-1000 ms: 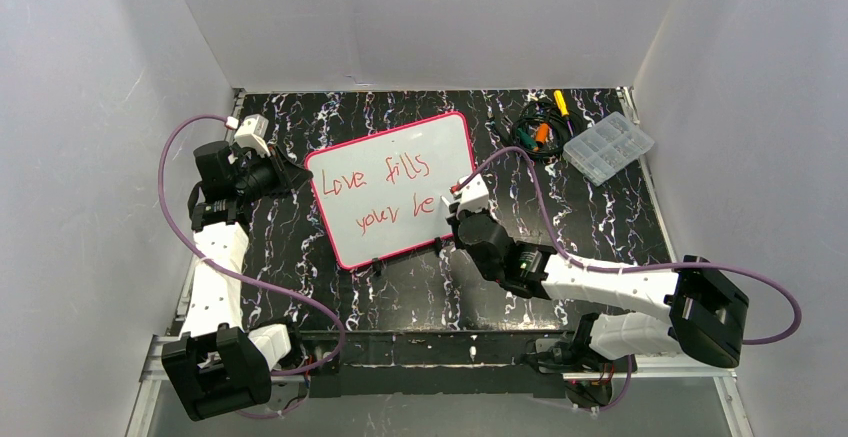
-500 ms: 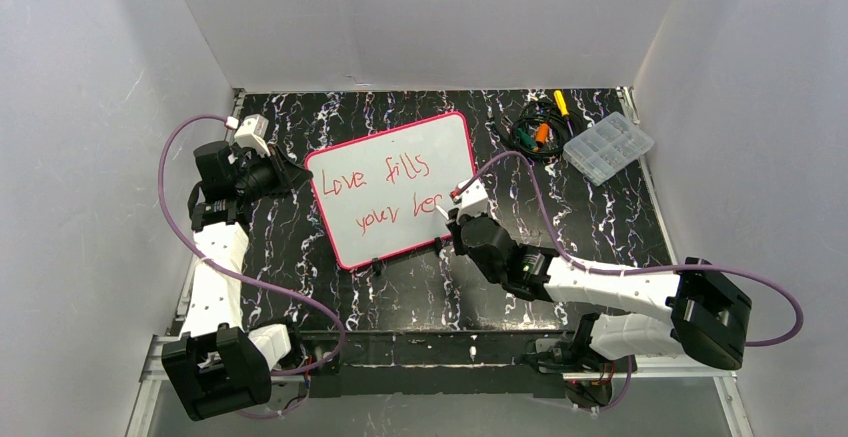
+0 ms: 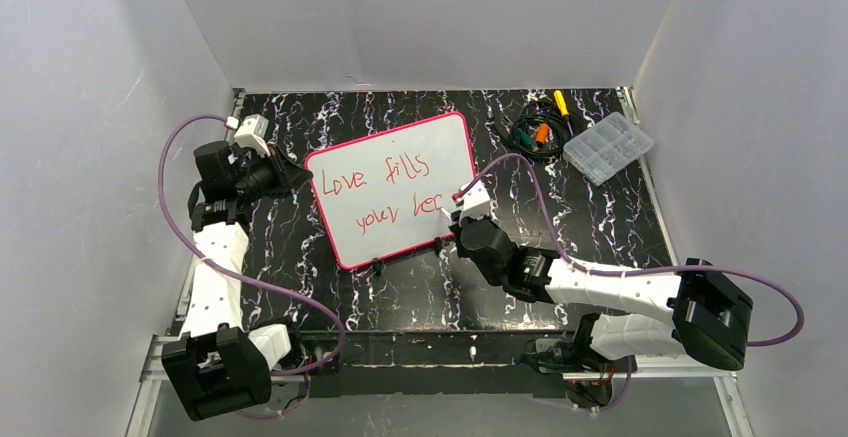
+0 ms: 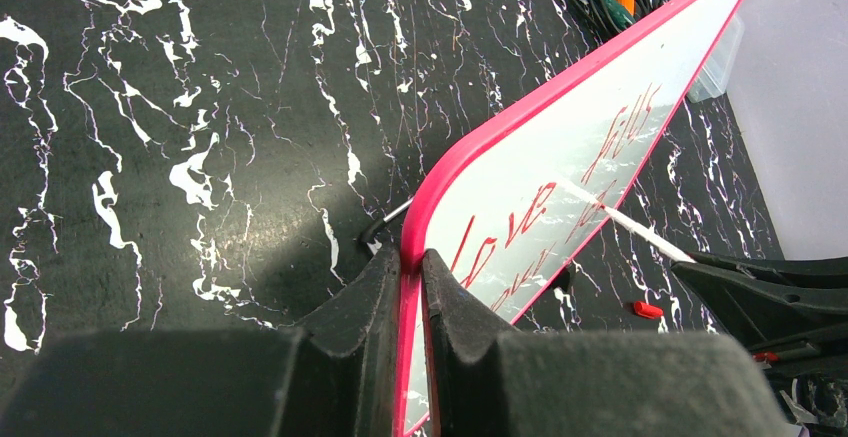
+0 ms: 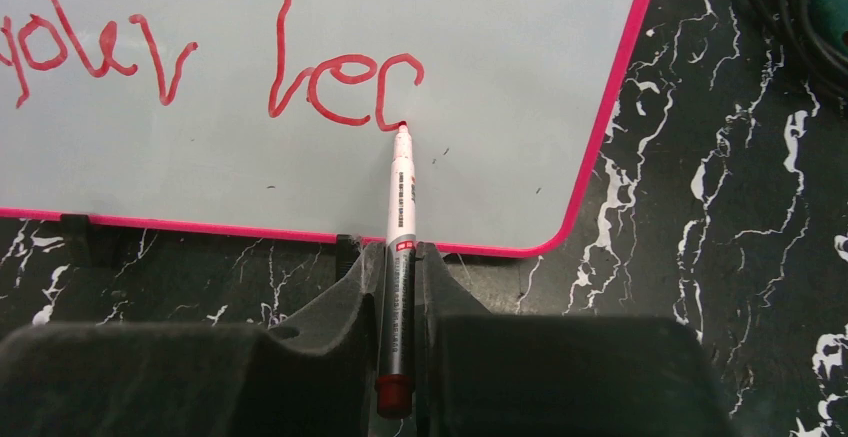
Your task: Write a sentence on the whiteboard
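Right wrist view has my right pincer [image 5: 400, 253] narrow around a red marker [image 5: 402, 182]. The jaws are clamped on the lower barrel, the red butt end pokes out behind them, and the tip touches the whiteboard [image 5: 520, 47] at the end of the newest stroke. The sentence [image 5: 340, 87] reads "Love fills" on its upper line. The lower line has "your" and the first letters of the last word, so I judge it a few letters short of done.

From above, the whiteboard lies mid-table, a little toward 11 o'clock. My right pincer works near its 4 o'clock corner, and my left pincer [image 4: 411, 262] is shut on the pink rim at its 9 o'clock edge. A clear compartment box [image 3: 608, 147] and a tangle of cables [image 3: 535, 132] sit at 2 o'clock on the table [image 3: 600, 212], well apart from the board.

The marker looks light and stiff, with a smooth, slim barrel that could twist or slide between my jaws under pressure. I'd hold it square across the barrel, closer to the tip than the butt, and press lightly. The board looks light, rigid and slick-faced, so it would probably skid under the pen if not held. Its rim is the place to grip, clear of the ink, which I expect to smear if touched.
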